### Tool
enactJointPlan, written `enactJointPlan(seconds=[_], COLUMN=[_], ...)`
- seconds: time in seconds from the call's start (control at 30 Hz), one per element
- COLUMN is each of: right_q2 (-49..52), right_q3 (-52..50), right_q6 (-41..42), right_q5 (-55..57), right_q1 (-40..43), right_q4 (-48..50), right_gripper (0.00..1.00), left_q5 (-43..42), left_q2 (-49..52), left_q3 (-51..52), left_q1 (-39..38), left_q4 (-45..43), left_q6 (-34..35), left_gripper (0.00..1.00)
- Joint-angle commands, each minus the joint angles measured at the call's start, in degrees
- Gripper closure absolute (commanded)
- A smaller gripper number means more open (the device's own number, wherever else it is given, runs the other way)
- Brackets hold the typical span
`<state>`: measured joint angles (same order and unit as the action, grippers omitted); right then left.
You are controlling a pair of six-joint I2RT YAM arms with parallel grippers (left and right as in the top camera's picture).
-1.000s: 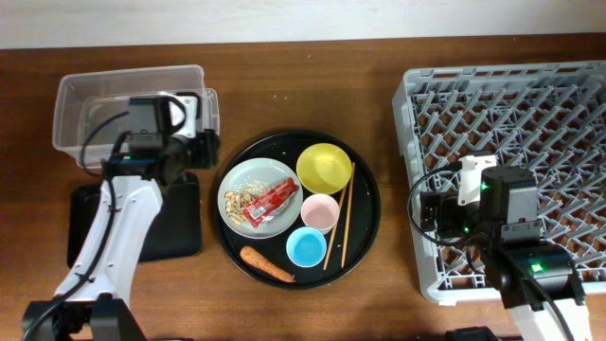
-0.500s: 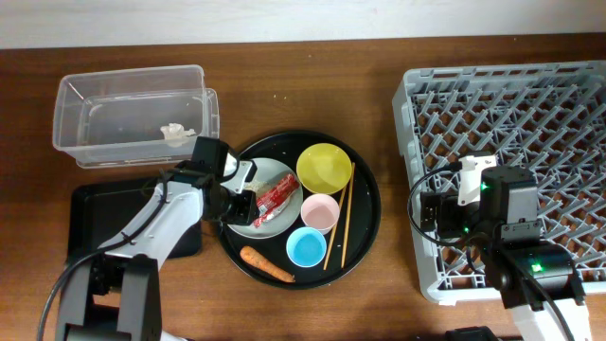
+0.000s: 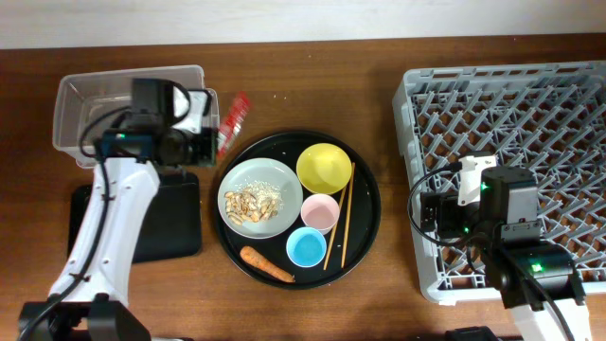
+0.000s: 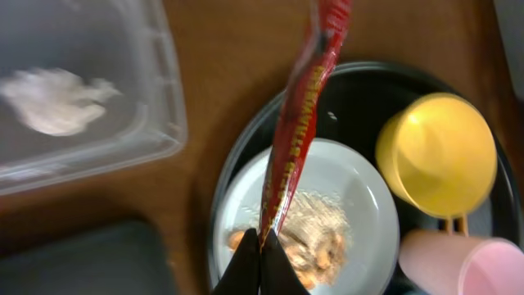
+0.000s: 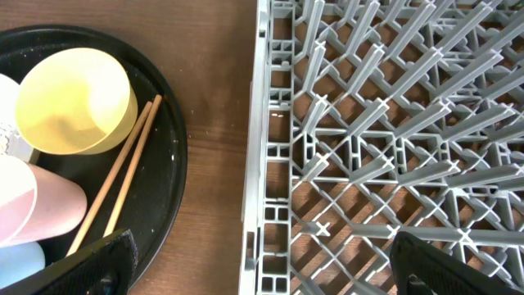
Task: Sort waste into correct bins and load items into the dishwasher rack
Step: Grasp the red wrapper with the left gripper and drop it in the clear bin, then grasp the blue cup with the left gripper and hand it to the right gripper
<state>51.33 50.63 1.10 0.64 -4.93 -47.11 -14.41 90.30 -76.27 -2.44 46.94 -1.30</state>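
Observation:
My left gripper (image 3: 216, 145) (image 4: 260, 250) is shut on one end of the red snack wrapper (image 3: 234, 116) (image 4: 296, 131), which hangs in the air between the clear tub (image 3: 85, 90) (image 4: 164, 98) and the round black tray. Crumpled white paper (image 4: 53, 98) lies in the tub. The grey plate (image 3: 275, 175) (image 4: 360, 197) holds nut scraps (image 3: 248, 201). Around it sit the yellow bowl (image 3: 324, 168), pink cup (image 3: 319, 212), blue cup (image 3: 306, 247), chopsticks (image 3: 341, 213) and carrot (image 3: 267, 264). My right gripper (image 3: 431, 216) (image 5: 262, 270) stands open, empty, over the left rim of the dishwasher rack (image 3: 511, 114) (image 5: 368, 123).
The large round black tray (image 3: 365, 204) carries the dishes at the table's middle. A flat black rectangular tray (image 3: 175, 227) lies under my left arm, below the tub. A strip of bare wood separates the round tray from the rack.
The left gripper closed on the wrapper at the plate, lifted it off and carried it up and left toward the tub. The right arm has not moved.

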Motion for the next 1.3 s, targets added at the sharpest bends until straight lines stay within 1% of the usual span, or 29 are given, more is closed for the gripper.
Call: enactJointPlan(seconds=[0.0,0.07,0.13,0.2,0.23,0.27,0.3,0.33,0.37,0.43,0.47,0.5,0.6,0.63,0.67,0.73,0.8,0.87,1.07,1.17,1.23,1.27], right_q2=[-0.33,-0.33,-0.33,-0.33,-0.33,-0.33,-0.33,-0.33,-0.33,-0.33,-0.33,-0.33,-0.33,-0.33,-0.33,-0.33,-0.33,-0.33,-0.33,-0.33,-0.33,-0.33], right_q3=[0.98,0.98,0.98,0.98,0.98,0.98,0.98,0.98,0.98,0.98,0.98,0.98,0.98,0.98,0.98,0.98,0.98,0.98,0.98,0.98,0.98,0.98], right_q6=[0.22,0.22,0.22,0.22,0.22,0.22,0.22,0.22,0.22,0.22,0.22,0.22,0.22,0.22,0.22,0.22,0.22,0.22,0.22,0.22,0.22,0.22], right_q5=[0.7,0.7,0.7,0.7,0.7,0.7,0.7,0.7,0.7,0.7,0.7,0.7,0.7,0.7,0.7,0.7,0.68,0.7,0.68,0.7,0.68,0.68], right_q1=[-0.31,-0.31,-0.31,-0.31,-0.31,-0.31,-0.31,-0.31,-0.31,-0.31,-0.31,-0.31,-0.31,-0.31,-0.31,-0.31,-0.31,-0.31,-0.31,-0.31,-0.31,-0.31], right_q4=[0.2,0.22,0.2,0.2,0.2,0.2,0.2,0.2,0.2,0.26,0.24,0.17,0.15,0.15,0.15,-0.07,-0.07,-0.09,-0.28,-0.28,-0.28,-0.28], right_gripper=[0.02,0.02,0.02,0.02,0.02,0.02,0.02,0.02,0.02,0.02,0.02,0.02,0.02,0.02,0.02,0.02,0.02,0.02,0.02,0.02,0.02,0.02], left_q5=[9.94,15.65,16.41,16.41,16.44,16.35,16.33,16.06,13.0,5.07,1.92,-0.79,-1.51,-1.86,-2.86,-2.82,-2.82,-2.82,-4.46,-4.28,-4.26,-4.26], left_q2=[-0.26,1.79,7.19,11.63,13.57,13.49,12.83,11.08,7.21,0.35,-1.38,-1.62,-0.74,-0.74,-0.74,-0.74,-0.7,-0.63,0.11,1.75,2.75,2.75], left_q3=[-1.46,-1.46,-1.46,-1.46,-1.46,-1.46,-1.49,-1.7,-2.38,-2.43,-2.43,-2.43,-2.4,-2.36,-2.19,-0.37,3.5,8.0,15.54,15.58,15.61,15.61], left_q1=[4.81,6.08,7.69,8.61,9.01,8.98,8.98,8.72,7.8,4.44,1.77,-1.49,-11.96,-15.5,-18.53,-22.43,-25.24,-27.54,-28.59,-29.86,-30.58,-30.58], left_q4=[-9.49,-14.38,-18.71,-20.63,-21.29,-21.24,-21.2,-20.55,-17.44,-9.05,-3.04,3.21,19.39,24.11,25.86,25.14,23.43,17.97,5.9,3.58,3.26,3.19], left_q6=[-1.05,-0.92,-0.92,-0.92,-0.92,-0.94,-0.92,-0.92,-0.94,-0.92,-0.92,-0.94,-0.92,-0.94,-0.92,-0.87,0.66,0.63,1.95,1.95,1.95,1.95], left_gripper=[1.0,1.0,1.0,1.0,0.91,0.55,0.5,0.5,0.5,0.5,0.5,0.5,0.51,0.51,0.51,0.5,0.5,0.5,0.51,0.51,0.64,0.75])
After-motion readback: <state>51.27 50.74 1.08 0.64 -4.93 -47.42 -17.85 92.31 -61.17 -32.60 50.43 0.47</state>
